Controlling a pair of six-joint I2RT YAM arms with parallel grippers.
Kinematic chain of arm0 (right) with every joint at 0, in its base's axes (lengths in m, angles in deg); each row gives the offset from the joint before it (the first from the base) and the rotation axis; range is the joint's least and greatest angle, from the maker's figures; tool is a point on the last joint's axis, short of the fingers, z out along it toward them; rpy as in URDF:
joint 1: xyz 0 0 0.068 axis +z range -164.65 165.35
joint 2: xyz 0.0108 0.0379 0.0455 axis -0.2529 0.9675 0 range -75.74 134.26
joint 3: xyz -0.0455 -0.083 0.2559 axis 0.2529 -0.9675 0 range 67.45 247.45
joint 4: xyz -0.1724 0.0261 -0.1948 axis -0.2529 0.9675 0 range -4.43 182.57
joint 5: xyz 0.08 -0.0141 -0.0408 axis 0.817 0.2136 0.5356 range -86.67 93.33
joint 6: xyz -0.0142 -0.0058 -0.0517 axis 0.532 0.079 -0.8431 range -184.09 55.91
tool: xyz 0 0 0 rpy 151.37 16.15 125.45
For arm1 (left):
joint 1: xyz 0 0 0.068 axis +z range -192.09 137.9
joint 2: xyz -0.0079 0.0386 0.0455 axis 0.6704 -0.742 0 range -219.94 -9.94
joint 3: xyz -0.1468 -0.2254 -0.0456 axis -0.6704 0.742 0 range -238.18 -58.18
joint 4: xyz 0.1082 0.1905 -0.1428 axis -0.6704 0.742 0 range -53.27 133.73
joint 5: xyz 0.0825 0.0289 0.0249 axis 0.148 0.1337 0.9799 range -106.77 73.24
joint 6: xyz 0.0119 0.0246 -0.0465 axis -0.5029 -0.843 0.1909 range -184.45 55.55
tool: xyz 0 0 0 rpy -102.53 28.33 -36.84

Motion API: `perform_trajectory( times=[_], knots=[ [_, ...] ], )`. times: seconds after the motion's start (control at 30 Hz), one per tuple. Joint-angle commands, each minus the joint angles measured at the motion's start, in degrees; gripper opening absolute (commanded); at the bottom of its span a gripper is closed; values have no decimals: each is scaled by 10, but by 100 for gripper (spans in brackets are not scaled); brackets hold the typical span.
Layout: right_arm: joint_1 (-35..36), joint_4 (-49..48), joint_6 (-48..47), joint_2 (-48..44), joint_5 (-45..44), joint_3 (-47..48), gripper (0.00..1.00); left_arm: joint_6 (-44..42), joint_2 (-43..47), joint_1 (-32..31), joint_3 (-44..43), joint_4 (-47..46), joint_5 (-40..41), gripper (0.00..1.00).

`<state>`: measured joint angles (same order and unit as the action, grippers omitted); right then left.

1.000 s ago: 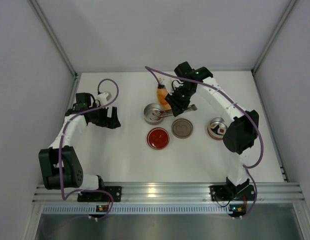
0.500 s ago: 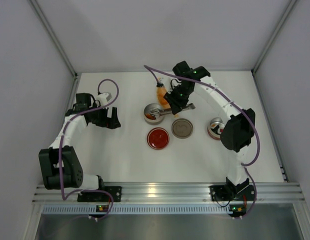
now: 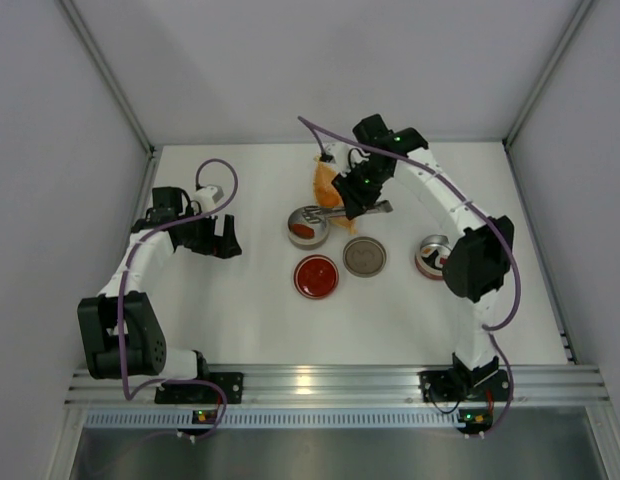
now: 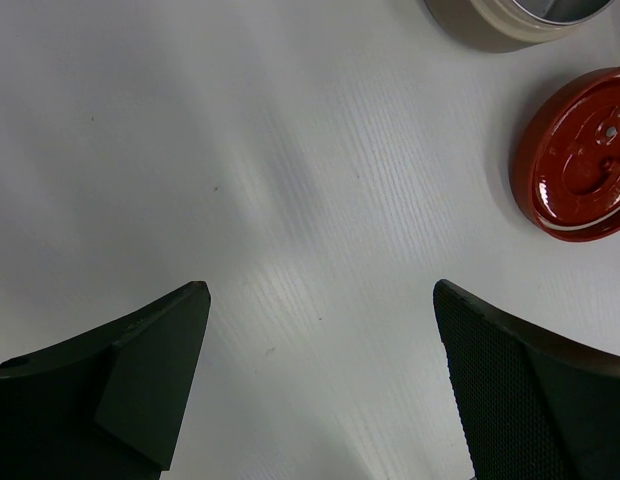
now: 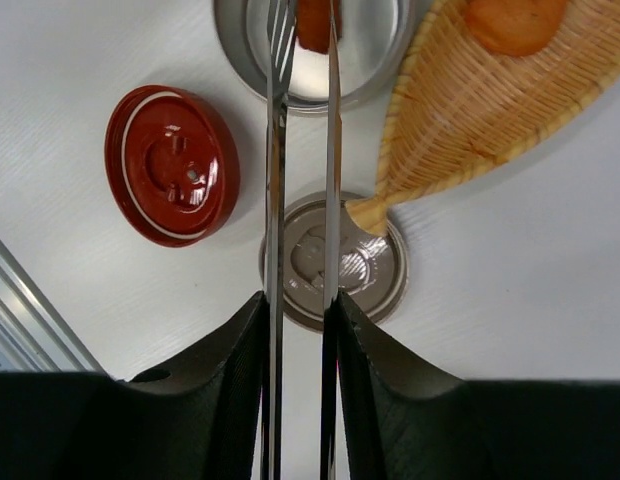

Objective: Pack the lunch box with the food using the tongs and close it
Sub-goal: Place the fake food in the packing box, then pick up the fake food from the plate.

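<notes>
- White table [image 3: 250, 310] — both my arms reach over it from the near edge.
- My left gripper [image 4: 318, 300], at 9 o'clock on the table, hangs released, holding nothing.
- My right gripper [image 5: 298, 305] is clenched around the tongs [image 5: 276, 180].
- Woven orange dish [image 5: 470, 110], at 1 o'clock from the steel lunch box [image 5: 228, 40], carries one orange-brown lump [image 5: 515, 20].
- Red lid [image 5: 172, 165] lies at 6 o'clock from the box, grey lid [image 5: 365, 270] at 4.
- Food piece [image 5: 312, 22] — lying loose, inside the box.

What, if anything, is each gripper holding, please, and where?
Right gripper: slim silver metal tongs, squeezed across both arms behind the tips. Left gripper: nothing.
</notes>
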<state>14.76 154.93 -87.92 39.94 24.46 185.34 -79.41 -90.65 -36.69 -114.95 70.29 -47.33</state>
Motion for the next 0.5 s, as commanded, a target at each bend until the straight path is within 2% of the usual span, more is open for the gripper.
perform_trajectory(
  times=[0.0, 0.2, 0.47],
  knots=[
    [-45, -51, 31, -54, 1, 24, 31, -7, 15, -1, 2, -17, -8, 98],
    [-102, -73, 70, -32, -32, 27, 35, -2, 11, -1, -2, -20, -13, 98],
    [-101, -109, 72, 21, -42, 58, 38, -2, 4, -1, -4, -17, -13, 98]
  ],
)
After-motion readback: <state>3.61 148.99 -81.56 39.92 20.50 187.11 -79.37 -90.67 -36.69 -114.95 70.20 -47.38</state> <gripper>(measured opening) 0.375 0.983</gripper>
